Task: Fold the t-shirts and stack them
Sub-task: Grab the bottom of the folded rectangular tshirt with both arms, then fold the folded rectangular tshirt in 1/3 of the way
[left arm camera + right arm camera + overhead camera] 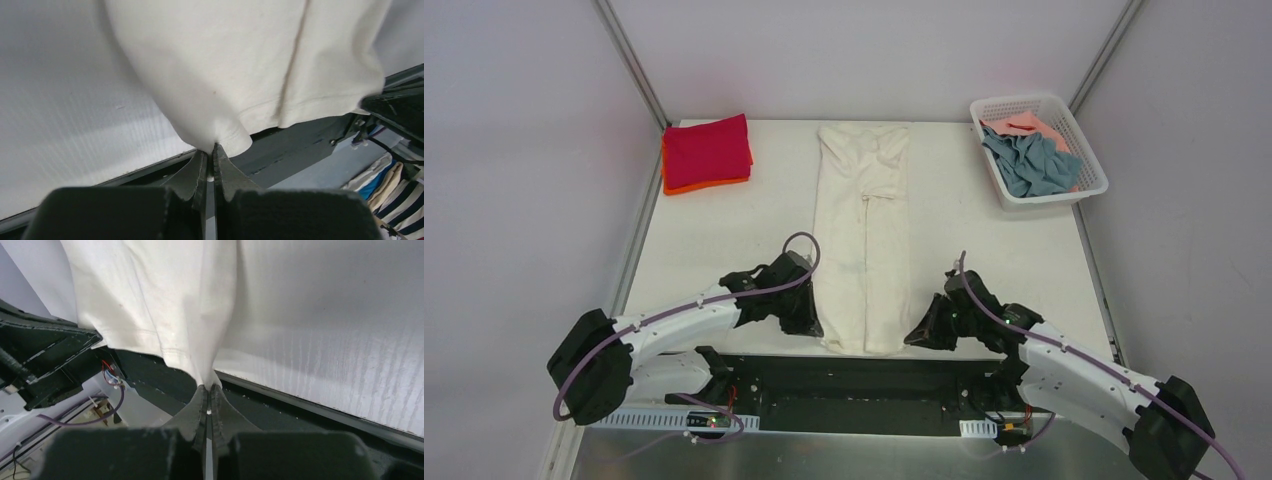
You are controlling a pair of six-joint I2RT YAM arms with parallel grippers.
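Pinched fully shut with the left gripper (211,150) on the lower-left hem corner of the cream-white t-shirt (864,240); with the right gripper (208,388), equally tight on the lower-right corner. Spread as a narrow strip up the frame's centre. Upper left: folded red t-shirt (707,148) atop orange t-shirt (694,186).

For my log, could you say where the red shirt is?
In the top view, the red shirt lies far left on the table, atop the orange shirt.
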